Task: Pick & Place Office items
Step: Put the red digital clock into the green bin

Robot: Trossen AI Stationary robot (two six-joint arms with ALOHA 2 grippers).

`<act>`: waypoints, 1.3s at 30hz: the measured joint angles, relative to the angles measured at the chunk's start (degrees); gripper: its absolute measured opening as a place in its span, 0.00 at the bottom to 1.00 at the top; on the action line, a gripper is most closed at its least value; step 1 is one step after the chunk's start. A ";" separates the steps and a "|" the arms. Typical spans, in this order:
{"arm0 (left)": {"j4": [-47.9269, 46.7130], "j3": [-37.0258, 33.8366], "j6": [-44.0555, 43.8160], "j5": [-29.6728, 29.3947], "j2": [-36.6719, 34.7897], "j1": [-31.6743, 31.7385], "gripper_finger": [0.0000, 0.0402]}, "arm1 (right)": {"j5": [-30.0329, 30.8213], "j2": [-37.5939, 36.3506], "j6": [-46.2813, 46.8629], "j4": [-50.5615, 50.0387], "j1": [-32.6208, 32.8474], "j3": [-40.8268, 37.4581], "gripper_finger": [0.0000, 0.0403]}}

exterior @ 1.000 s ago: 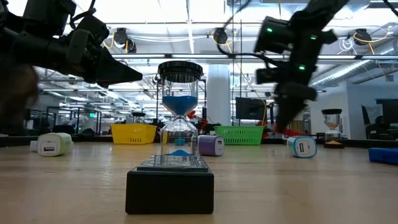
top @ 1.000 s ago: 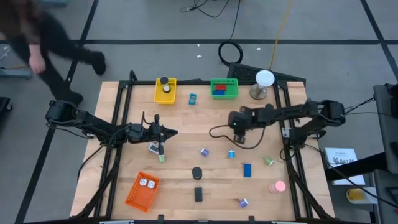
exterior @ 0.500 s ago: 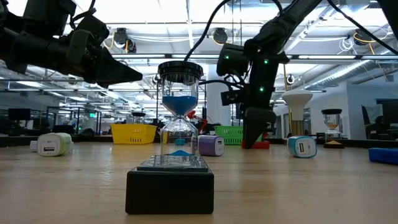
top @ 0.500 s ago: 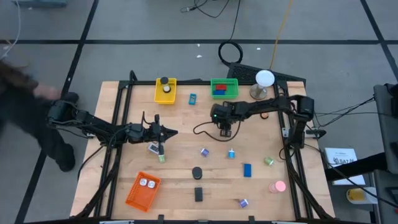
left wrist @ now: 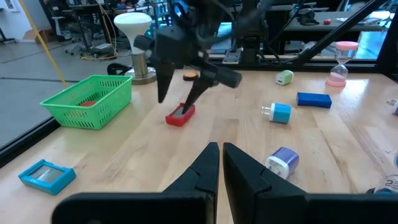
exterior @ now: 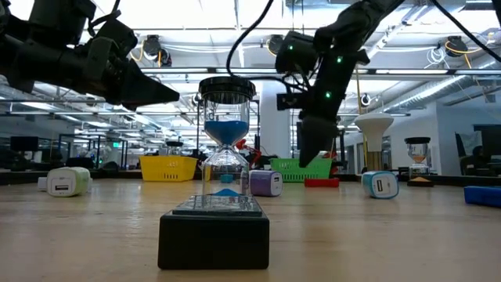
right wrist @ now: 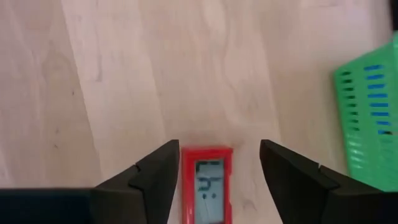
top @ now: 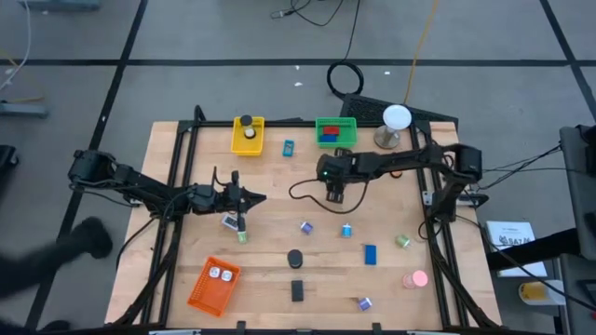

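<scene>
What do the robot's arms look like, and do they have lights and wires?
Both arms are dark, almost black, built from jointed links. The right tool has two long, pointed black fingers, like a beak. Small green lights glow on that arm's wrist, and a black cable loops from it over the table. The left tool is black too, with tapered fingers.

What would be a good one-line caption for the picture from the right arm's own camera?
Open right gripper poised over a small red timer lying on the wooden table, a green basket close by.
</scene>
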 joint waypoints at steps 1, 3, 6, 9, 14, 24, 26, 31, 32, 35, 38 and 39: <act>0.00 0.01 0.02 0.01 0.00 0.01 0.06 | 0.09 -0.88 0.58 -0.22 -0.02 -0.01 0.54; -0.03 -0.01 0.01 0.01 0.00 -0.01 0.06 | 0.11 -2.54 1.89 0.27 -0.16 0.00 0.54; -0.05 -0.01 0.01 0.00 0.00 0.00 0.06 | 0.13 -4.88 3.69 -0.84 -0.17 -0.04 0.50; -0.07 0.01 0.02 0.01 0.00 -0.01 0.06 | 0.01 -6.26 5.83 0.27 -0.17 -0.29 0.43; -0.07 0.01 0.00 0.00 0.00 0.00 0.06 | -0.45 -6.66 10.57 1.53 -0.57 -1.95 0.23; -0.04 0.01 0.01 -0.01 0.00 0.00 0.06 | -9.27 -6.71 18.67 0.27 -3.48 -2.72 0.05; -0.04 0.01 0.02 0.01 0.00 0.01 0.06 | -11.82 -6.78 18.18 -0.71 -3.85 -2.62 0.11; -0.04 0.00 0.02 0.01 -0.01 -0.01 0.06 | -11.61 -4.28 13.17 -4.87 -3.91 -2.63 0.30; -0.04 0.00 0.02 0.01 0.00 0.00 0.06 | -11.39 -3.89 13.00 -5.30 -4.09 -2.70 0.33; -0.04 0.00 0.02 0.00 0.00 0.00 0.06 | -10.22 -2.26 11.41 -3.17 -4.29 -2.57 0.45; -0.04 -0.01 0.02 0.01 0.00 0.01 0.06 | -10.13 -0.82 9.65 -1.65 -4.31 -2.67 0.54; -0.04 0.01 0.02 0.01 0.00 0.01 0.06 | -10.26 -0.35 8.95 -0.79 -4.31 -2.71 0.57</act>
